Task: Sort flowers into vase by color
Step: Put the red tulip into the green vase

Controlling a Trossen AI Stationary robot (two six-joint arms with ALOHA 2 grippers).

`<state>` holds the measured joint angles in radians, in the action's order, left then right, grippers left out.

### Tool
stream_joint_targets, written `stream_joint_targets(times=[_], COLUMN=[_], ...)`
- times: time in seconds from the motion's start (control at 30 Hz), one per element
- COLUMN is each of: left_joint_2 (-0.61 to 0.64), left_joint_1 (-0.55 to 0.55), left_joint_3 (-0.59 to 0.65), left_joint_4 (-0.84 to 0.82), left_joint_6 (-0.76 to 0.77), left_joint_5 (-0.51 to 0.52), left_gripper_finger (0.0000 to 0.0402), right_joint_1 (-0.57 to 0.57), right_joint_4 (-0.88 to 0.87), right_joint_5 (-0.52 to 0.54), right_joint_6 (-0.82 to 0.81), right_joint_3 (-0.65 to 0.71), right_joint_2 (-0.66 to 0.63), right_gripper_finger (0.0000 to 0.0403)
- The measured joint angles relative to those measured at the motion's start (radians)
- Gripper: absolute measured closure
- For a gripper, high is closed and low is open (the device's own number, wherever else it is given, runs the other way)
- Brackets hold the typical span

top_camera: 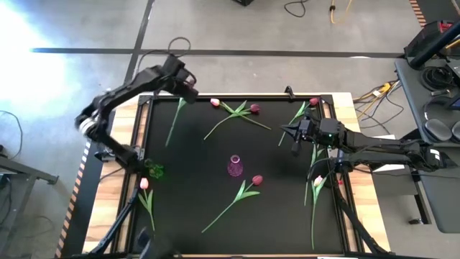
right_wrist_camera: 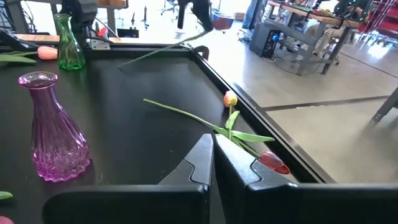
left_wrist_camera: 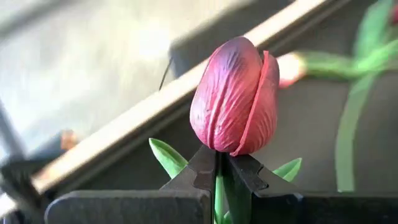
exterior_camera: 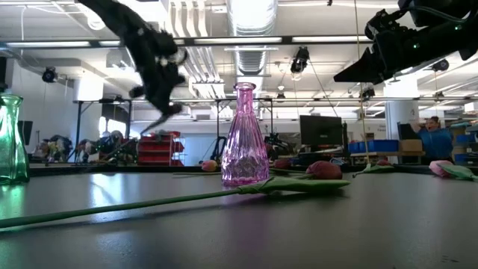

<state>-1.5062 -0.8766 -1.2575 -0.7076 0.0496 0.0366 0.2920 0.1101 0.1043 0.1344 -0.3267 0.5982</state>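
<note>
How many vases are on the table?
2. The pink vase stands near the table's middle. The green vase stands at the left edge, beside the left arm.

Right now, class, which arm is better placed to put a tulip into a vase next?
Left: its hand already grips a dark red tulip. The right hand hovers shut and empty above the black table.
</note>
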Motion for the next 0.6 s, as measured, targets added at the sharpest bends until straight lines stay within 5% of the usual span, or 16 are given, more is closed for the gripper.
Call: stream_joint_targets(times=[0.17,0.6], left_joint_2=[0.249,0.804], left_joint_1=[0.157,0.641], left_joint_3=[0.076,0.140], left_joint_4=[0.098,-0.010], left_joint_6=[0.062,0.128], left_joint_5=[0.022,0.417], left_gripper_finger=[0.0401,0.0401], right_joint_1=[0.000,0.000], right_joint_4=[0.000,0.000], right_joint_5=[0.000,0.000], right_joint_6=[0.000,-0.003], right_joint_3=[0.000,0.000], right_joint_2=[0.000,0.000], right_gripper_finger=[0.0394,0.0394])
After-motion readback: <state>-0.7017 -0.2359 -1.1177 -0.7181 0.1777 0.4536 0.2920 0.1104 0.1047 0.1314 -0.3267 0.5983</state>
